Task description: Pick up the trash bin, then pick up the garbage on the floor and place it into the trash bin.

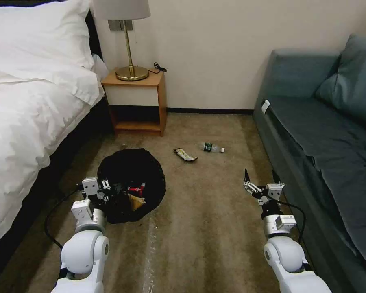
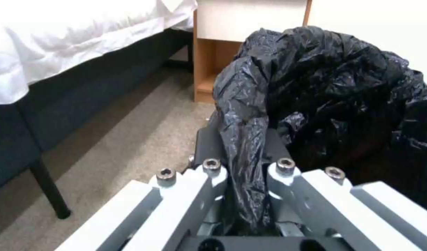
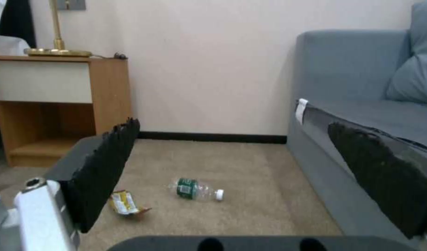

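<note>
I can't see the small round white bin (image 1: 131,185) itself; its crinkled black bag covers it entirely.

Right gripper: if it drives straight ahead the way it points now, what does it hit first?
Probably nothing soon. The right gripper is open, aimed over bare carpet; the bottle lies ahead but lower, on the floor, the wrapper to one side. Depth is unclear; beyond is the wall.

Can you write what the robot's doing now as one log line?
left gripper: shut on trash bin bag | right gripper: open, empty | bottle, wrapper: on floor
</note>
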Robot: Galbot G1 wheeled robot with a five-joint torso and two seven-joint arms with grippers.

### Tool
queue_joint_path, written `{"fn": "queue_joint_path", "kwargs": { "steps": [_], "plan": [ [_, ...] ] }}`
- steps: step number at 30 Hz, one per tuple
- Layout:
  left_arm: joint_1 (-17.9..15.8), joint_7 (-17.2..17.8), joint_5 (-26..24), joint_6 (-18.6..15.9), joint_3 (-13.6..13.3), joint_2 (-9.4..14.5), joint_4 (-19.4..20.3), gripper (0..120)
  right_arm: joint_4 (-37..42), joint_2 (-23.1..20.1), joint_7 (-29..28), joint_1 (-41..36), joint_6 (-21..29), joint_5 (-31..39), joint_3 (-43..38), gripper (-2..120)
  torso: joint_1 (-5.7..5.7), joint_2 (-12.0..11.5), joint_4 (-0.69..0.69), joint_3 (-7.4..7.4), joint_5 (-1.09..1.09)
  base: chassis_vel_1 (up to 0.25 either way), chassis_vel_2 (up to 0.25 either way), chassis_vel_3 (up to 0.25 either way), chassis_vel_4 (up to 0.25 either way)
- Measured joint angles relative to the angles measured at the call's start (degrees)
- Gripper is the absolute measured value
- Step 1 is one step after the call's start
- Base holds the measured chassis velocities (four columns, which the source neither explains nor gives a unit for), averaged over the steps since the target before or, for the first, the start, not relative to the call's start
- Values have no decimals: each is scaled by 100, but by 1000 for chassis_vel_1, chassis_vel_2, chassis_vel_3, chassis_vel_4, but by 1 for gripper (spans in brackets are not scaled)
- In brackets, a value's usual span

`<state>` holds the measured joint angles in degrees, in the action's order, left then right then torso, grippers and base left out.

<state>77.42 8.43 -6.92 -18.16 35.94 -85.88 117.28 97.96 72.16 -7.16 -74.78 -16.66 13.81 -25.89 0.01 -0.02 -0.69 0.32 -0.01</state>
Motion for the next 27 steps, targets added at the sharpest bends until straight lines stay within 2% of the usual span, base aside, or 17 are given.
{"fn": "queue_joint_path", "kwargs": {
  "steps": [27],
  "plan": [
    [68,-2,-9,-3,36,26,102,5,-15,-50,48,31,0,17,-5,100,0,0,1,0,0,-64,68,64,-63]
  ]
}}
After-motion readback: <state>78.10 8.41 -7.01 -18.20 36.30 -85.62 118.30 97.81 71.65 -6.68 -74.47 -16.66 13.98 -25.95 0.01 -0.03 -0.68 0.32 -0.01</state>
